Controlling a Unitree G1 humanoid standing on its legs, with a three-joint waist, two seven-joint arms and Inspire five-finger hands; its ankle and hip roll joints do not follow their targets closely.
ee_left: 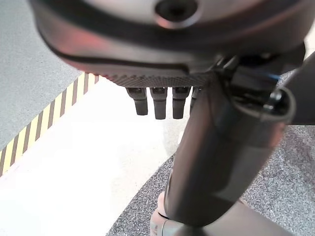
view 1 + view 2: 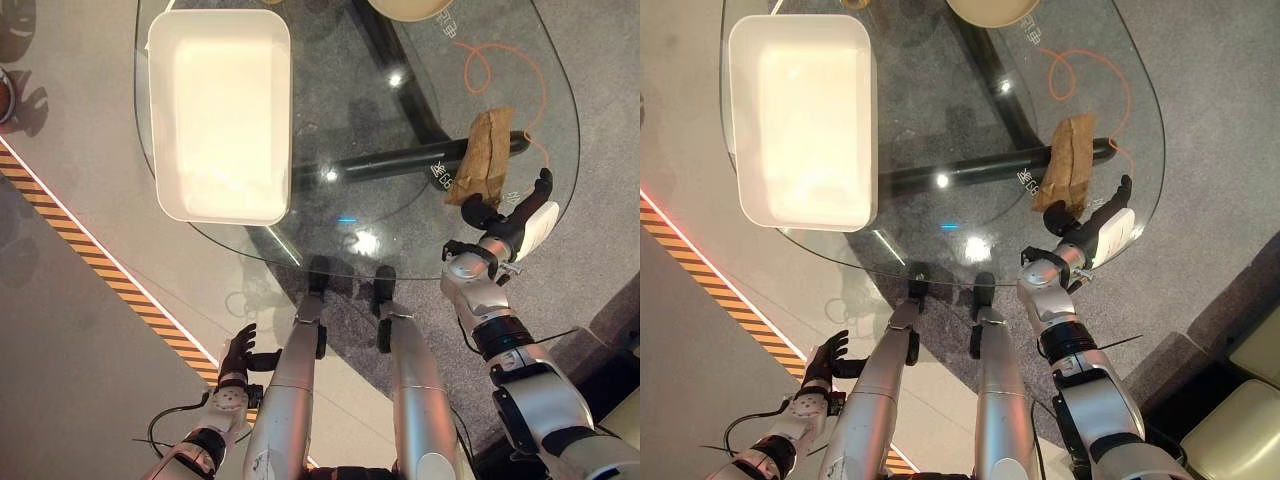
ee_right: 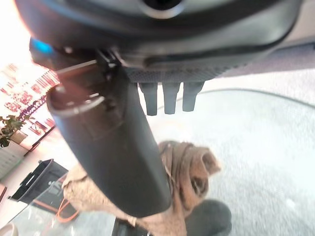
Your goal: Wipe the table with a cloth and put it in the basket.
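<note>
Glass worktop (image 2: 330,215) over grey carpet; yellow-black hazard tape (image 2: 95,268) on the floor beyond the basket side.

Cloth (image 2: 481,155): brown, crumpled into a long fold, lying on the glass well apart from the basket, toward the right edge. Right hand (image 2: 512,215) at the cloth's near end; in the right wrist view the thumb lies over the cloth while the fingers (image 3: 165,98) stand straight and apart, not curled round it. Judged: approach or first contact, no grasp yet.

To do well: press flat, sweep across the glass toward the basket, then pinch and lift.

White basket (image 2: 220,115): empty, on the opposite side of the worktop. An orange cable (image 2: 500,70) loops just beyond the cloth, could snag.

Left hand (image 2: 238,352) hangs low, fingers relaxed, idle.
</note>
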